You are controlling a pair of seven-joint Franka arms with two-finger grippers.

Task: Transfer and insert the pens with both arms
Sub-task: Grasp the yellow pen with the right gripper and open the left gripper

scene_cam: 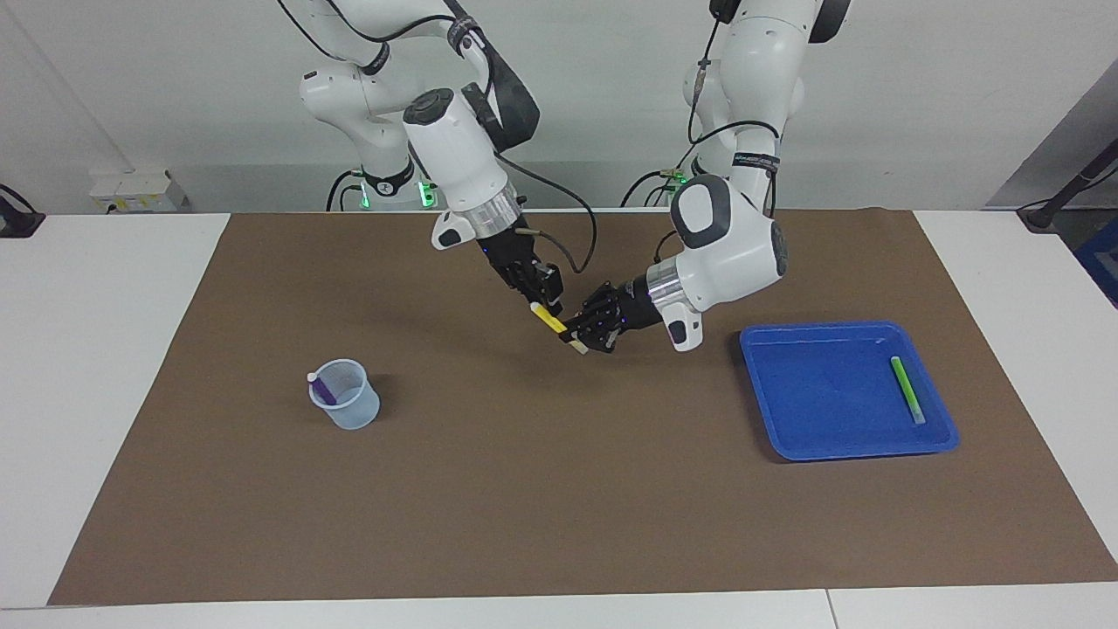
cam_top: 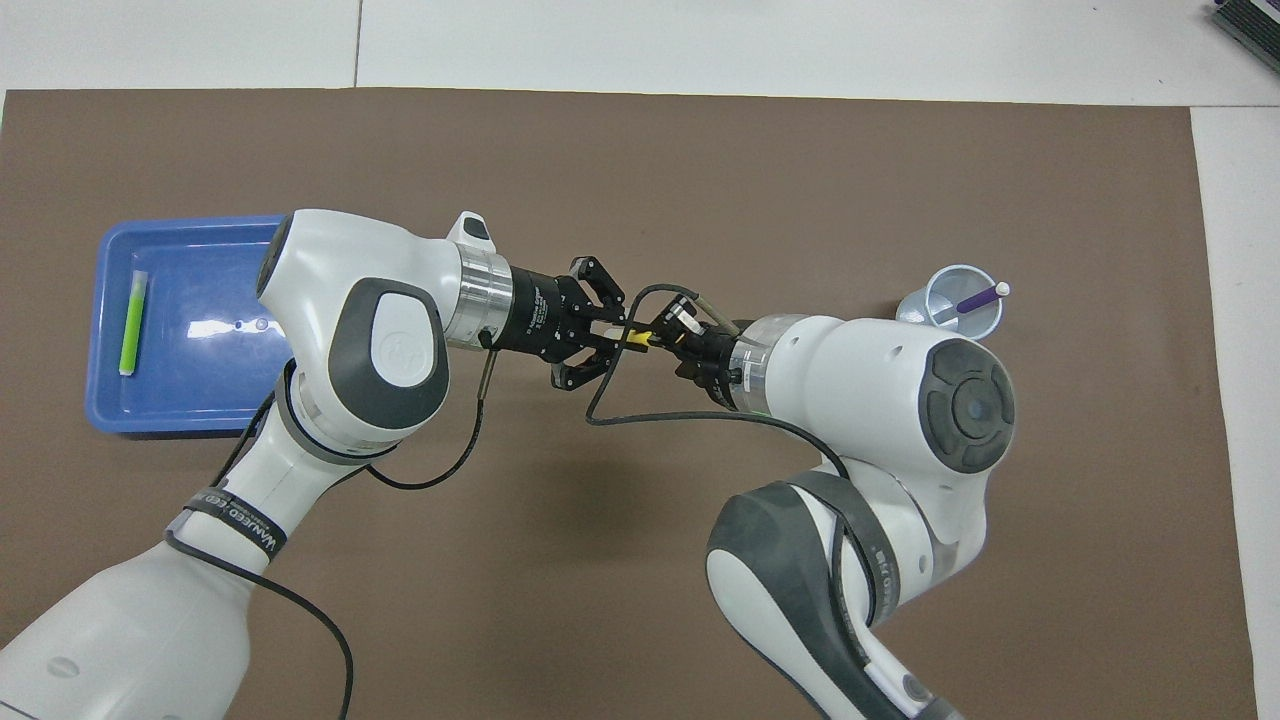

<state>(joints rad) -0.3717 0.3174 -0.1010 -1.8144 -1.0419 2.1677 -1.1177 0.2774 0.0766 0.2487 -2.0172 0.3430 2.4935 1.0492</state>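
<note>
We see the yellow pen (scene_cam: 552, 321), whitish end low, held tilted over the mat (scene_cam: 524, 489) mid-table; left gripper (scene_cam: 572, 337) clenched on it; right gripper (scene_cam: 543, 301) at its upper end, grip unclear; purple pen (scene_cam: 322, 388) in cup (scene_cam: 349, 406); green pen (scene_cam: 907, 390) in tray (scene_cam: 786, 437).

brown mat (scene_cam: 524, 489) lying over white table (scene_cam: 96, 349), plain grey wall (scene_cam: 175, 87) standing at the robots' end

Both arms meet mid-table, raised: left gripper (scene_cam: 569, 333) clamped tight, right gripper (scene_cam: 542, 301) tip-to-tip against it.
</note>
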